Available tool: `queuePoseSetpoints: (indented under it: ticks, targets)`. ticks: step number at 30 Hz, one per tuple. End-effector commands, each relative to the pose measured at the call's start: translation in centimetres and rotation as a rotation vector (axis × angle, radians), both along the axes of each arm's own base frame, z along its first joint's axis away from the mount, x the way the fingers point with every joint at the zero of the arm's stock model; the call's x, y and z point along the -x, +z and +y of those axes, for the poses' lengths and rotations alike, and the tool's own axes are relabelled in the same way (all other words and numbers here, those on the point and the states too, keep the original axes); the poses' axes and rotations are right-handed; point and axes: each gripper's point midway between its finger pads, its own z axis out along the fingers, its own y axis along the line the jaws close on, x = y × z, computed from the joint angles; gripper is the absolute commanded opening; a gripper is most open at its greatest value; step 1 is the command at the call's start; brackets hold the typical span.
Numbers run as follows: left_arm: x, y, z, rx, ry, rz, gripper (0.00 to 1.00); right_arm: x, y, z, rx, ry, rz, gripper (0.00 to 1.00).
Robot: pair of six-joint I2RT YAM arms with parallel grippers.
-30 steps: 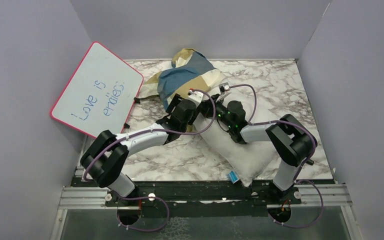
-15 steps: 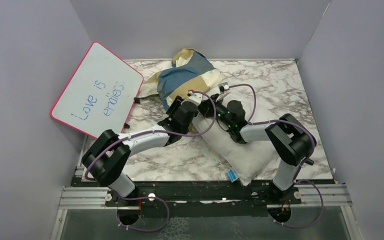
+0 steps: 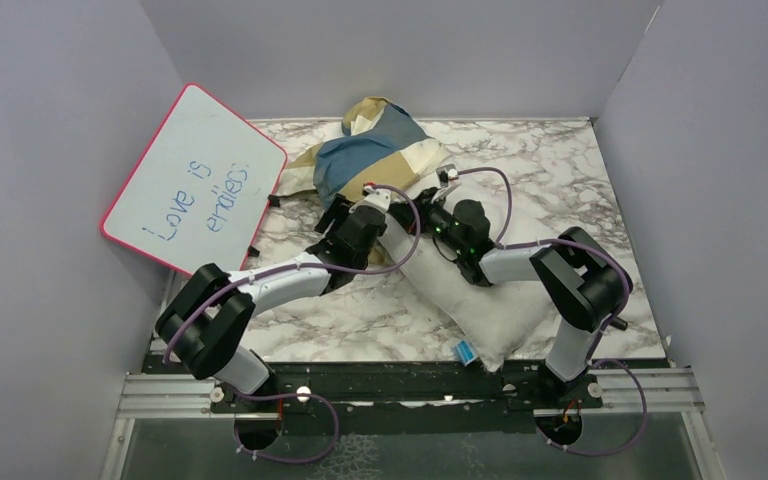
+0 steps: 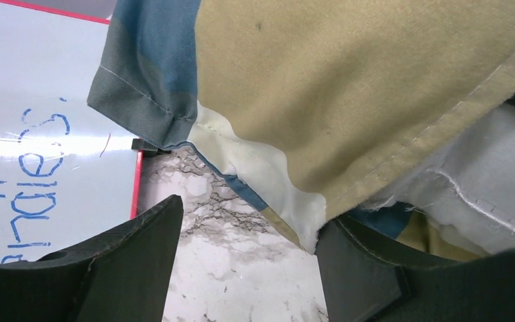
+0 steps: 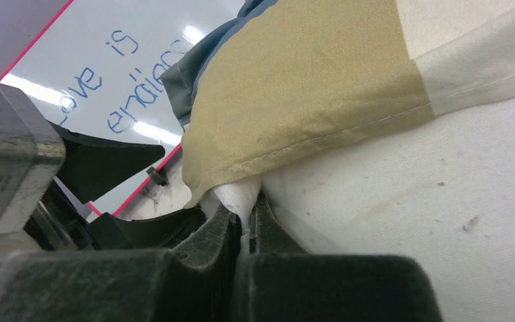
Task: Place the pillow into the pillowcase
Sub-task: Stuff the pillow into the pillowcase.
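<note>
— Where is the pillow [image 3: 480, 305] found?
— It is laid slantwise on the marble table [image 3: 580, 180], from the centre out toward 5 o'clock, with its blue tag [image 3: 465, 352] at the near corner. Its far end is covered by the pillowcase [image 3: 375, 150], which is heaped at 12 o'clock. A whiteboard [image 3: 195, 180] is propped at 10 o'clock.
— How is the left gripper [image 4: 247, 225] seen?
— It is spread wide, bare marble is shown between the jaws, and nothing is gripped. The pillowcase's hem is hung just above one finger.
— And the right gripper [image 5: 245, 208]?
— It is pinched tight on a thin fold of white cloth, taken to be the pillow's, right beneath the tan hem. Whether the hem is caught too cannot be told.
</note>
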Motion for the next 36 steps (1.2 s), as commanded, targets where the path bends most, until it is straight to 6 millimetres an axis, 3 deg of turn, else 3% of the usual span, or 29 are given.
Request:
queuePoseSetpoints:
  ticks: [1,6,10,18,23,27,36]
  targets:
    - [-1.8,1.0,0.8,-0.025,0.069,-0.074,0.7,0.1,-2.7,0.1,0.025,0.019,0.09,0.01]
    - [-4.2,2.1,-1.3,-0.002,0.008,-0.123,0.65,0.2,-2.7,0.3,0.016,0.028,0.095,0.01]
    - [-4.9,1.9,-1.9,-0.01,0.001,-0.126,0.4,0.2,-2.3,0.4,0.011,0.034,0.086,0.01]
    - [-3.2,2.8,-1.4,0.037,-0.029,-0.142,0.01,0.0,-2.6,0.5,-0.002,0.029,0.096,0.01]
    - [0.1,4.0,-5.2,0.141,-0.206,-0.143,0.0,-0.4,-2.1,0.6,-0.033,0.016,0.099,0.01]
    - [2.5,3.5,-8.1,0.327,-0.308,-0.095,0.0,-1.0,-1.2,0.6,-0.075,-0.005,0.089,0.01]
    - [4.3,0.5,-10.4,0.547,-0.325,0.007,0.0,-1.2,0.3,0.7,-0.163,-0.02,0.055,0.01]
